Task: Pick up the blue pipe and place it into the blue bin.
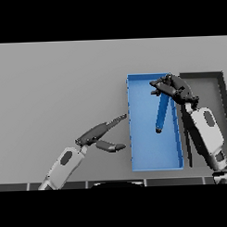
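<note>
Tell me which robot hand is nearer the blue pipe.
Right. The right robot hand grips the long blue pipe over the blue rectangular bin; the left robot hand is outside it.

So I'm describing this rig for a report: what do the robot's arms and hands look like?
Both arms have white shells with a dark grey oval inset on the forearm and grey sections at the joints. The left hand and right hand are dark grey to black, with slender fingers. No cables or markings show.

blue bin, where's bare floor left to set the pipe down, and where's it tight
Inside the blue bin, the floor along its left wall and its near end is bare. It is crowded at the far right corner, where the right hand holds the blue pipe. The left hand sits outside, left of the bin.
</note>
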{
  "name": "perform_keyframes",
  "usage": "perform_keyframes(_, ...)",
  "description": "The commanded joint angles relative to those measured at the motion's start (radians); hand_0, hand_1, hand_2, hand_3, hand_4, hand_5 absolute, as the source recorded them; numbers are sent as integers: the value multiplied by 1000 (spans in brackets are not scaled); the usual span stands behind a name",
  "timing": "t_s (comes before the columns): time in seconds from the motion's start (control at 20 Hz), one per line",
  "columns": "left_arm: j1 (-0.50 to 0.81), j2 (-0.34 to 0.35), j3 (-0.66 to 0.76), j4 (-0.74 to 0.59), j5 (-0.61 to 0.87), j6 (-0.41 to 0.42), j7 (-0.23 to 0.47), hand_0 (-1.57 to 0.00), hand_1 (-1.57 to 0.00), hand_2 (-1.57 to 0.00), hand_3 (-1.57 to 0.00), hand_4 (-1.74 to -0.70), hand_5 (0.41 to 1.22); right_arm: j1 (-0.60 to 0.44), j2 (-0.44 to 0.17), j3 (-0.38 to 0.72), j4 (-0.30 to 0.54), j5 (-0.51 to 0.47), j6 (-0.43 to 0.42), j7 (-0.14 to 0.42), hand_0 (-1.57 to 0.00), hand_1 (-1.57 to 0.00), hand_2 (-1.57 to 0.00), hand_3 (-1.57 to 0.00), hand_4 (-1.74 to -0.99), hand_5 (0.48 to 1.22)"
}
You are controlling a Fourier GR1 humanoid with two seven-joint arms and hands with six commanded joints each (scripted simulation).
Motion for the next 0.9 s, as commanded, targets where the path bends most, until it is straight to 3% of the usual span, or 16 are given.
perform_keyframes(0.0, 1, -6, -5, 5, -5, 4, 3, 1, 1, 1, 1, -882, 462, 13, -4, 7, 16, 4, 10, -3, -1571, -1571, -1571, -1571, -1622, 1121)
perform_keyframes(0.05, -11, -9, 4, 15, -1, 5, 13, 1, 1, 1, 1, -884, 460, 27, -16, 44, 27, -6, 7, 0, -1571, -1571, -1571, -1571, -1591, 1114)
perform_keyframes(0.1, -10, -1, 9, 7, 8, -1, 8, 1, 1, 1, 1, -885, 457, 20, -40, 96, 48, -30, -18, 0, -1571, -1571, -1571, -1330, -1599, 1110)
perform_keyframes(0.15, -7, -1, 9, 0, 16, -7, 10, 1, 1, 1, 1, -886, 455, 6, -71, 155, 77, -77, -59, 0, -1563, -1459, -1393, -1122, -1547, 1133)
perform_keyframes(0.25, 4, 5, 5, -16, 14, -3, 10, 1, 1, 1, 1, -885, 454, -17, -112, 232, 95, -157, -100, -6, -1045, -933, -891, -718, -1455, 1164)
perform_keyframes(0.4, 2, 0, 1, -14, 9, -1, 18, 1, 1, 1, 1, -888, 453, -36, -139, 301, 123, -197, -99, 1, -534, -477, -456, -367, -1285, 1141)
perform_keyframes(0.55, 0, -2, 3, -12, 12, 1, 26, 1, 1, 1, 1, -893, 454, -61, -178, 387, 135, -193, -75, 1, -273, -244, -233, -187, -1179, 975)
perform_keyframes(0.85, -1, -3, 5, 4, 8, 1, 22, 1, 1, 1, 1, -905, 455, -100, -190, 505, 182, -63, -20, -11, -71, -63, -60, -48, -1125, 764)
